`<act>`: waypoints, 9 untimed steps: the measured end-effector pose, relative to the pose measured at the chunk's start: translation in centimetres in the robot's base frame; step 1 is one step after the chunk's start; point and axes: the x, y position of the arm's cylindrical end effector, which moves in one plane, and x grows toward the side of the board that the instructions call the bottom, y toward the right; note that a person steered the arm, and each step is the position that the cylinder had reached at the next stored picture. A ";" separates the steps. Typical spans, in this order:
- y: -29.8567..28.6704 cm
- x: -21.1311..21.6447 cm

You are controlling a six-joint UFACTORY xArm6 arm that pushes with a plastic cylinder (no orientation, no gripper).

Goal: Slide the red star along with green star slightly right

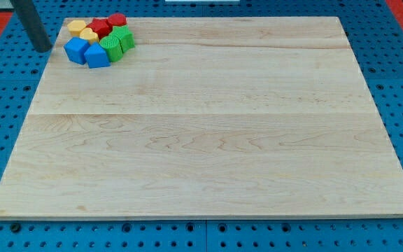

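Up top-left, red star (101,28) touching green star (122,38), orientation unclear; no pincer, tip (43,47) beside.

The robot's straight dark rod slants down from the view's top-left corner, leaning slightly rightward as it descends; my tip (44,49) sits just left of the blue blocks.
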 end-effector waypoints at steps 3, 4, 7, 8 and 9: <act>5.8 -8.2; 7.6 -5.9; 10.7 -5.4; 15.6 -5.4; 21.1 -5.4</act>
